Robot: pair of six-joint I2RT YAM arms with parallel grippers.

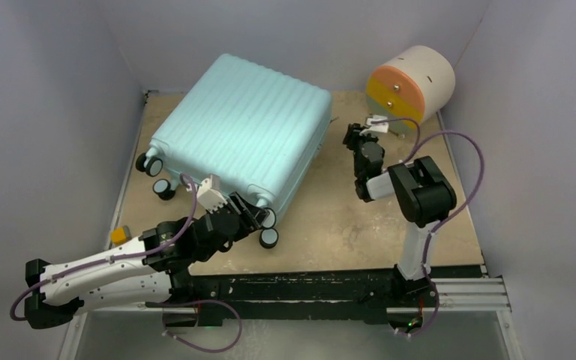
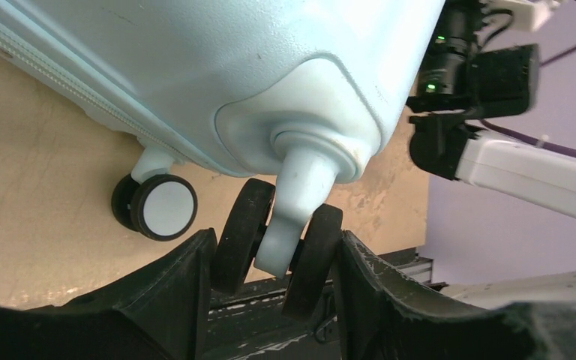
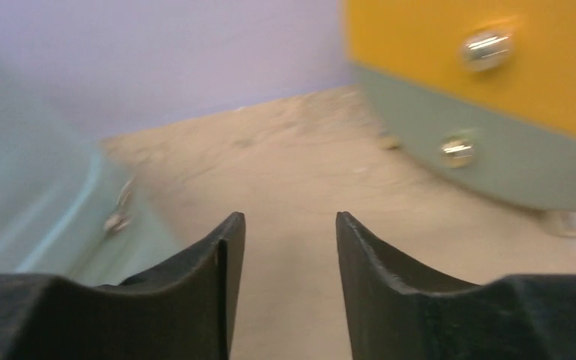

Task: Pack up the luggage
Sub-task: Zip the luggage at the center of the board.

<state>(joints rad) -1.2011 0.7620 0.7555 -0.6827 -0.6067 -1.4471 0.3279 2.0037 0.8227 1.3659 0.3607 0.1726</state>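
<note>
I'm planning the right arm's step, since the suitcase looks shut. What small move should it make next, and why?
Probably shift the right gripper left toward the small metal tab, likely a zip pull, on the luggage: the case is closed, these fingers are open and empty, and the left gripper grips a wheel.

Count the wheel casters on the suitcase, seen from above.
4. Left end of the suitcase: far caster and near caster. Right end: held caster in the left gripper, and free caster beside it. None seems hidden.
</note>
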